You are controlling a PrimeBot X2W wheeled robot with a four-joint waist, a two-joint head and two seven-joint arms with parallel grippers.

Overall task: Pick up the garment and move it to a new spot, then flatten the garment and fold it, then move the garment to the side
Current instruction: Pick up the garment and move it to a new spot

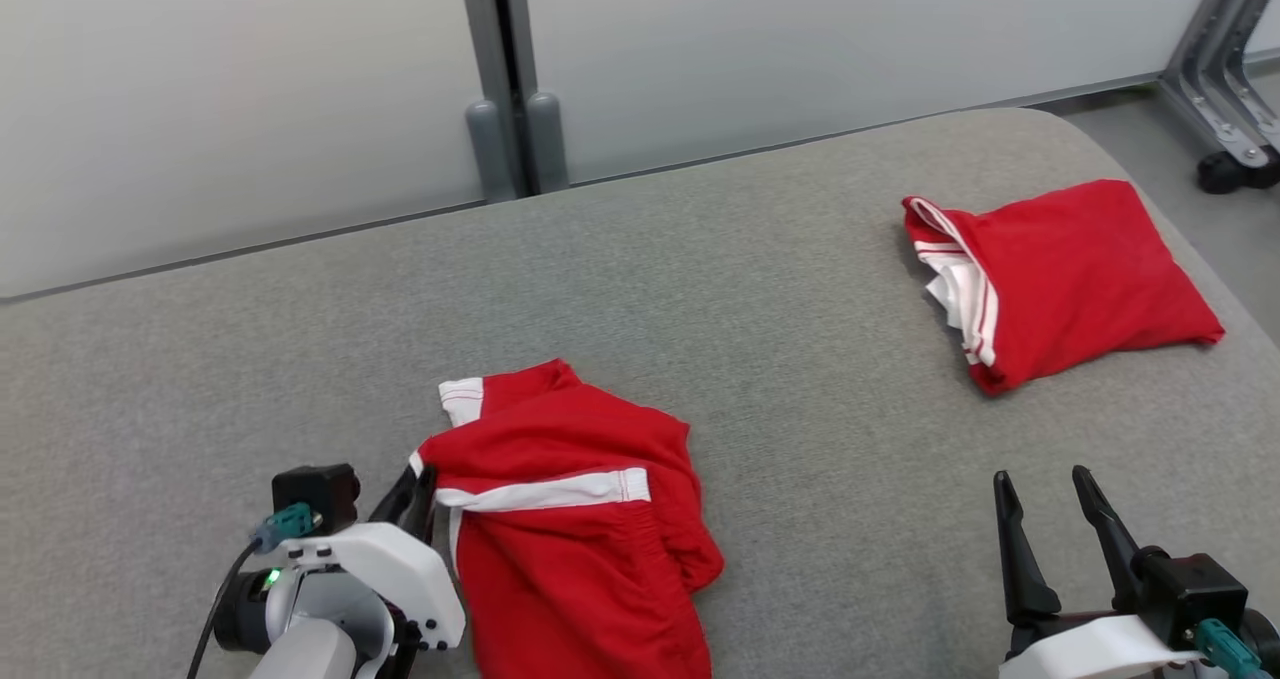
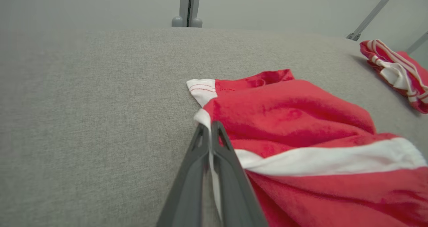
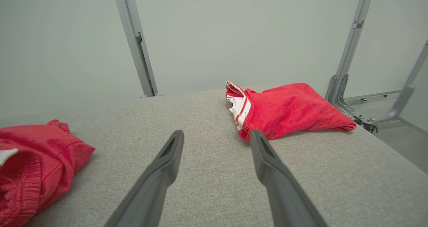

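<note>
Near left corner of the flat grey fabric-covered table (image 1: 200, 359): reaches in low with the pale left arm, long dark fingers pointing toward the far edge and slightly right, lying almost flat along the cloth top. Left gripper (image 1: 428, 477) pinched fully together on the crumpled red fabric garment with white bands (image 1: 575, 549), with a white hem edge caught between the two fingers in the left wrist view. Garment heaped just right of that gripper, at the near edge left of the middle, running off the bottom of the head view.

Near right corner: right gripper (image 1: 1042, 484) pointing toward the far edge, spread wide with nothing between the fingers, well apart from the garment.

Far right corner, beyond that gripper: folded red cloth bundle with white striped trim (image 1: 1080, 279), apart from both grippers.
</note>
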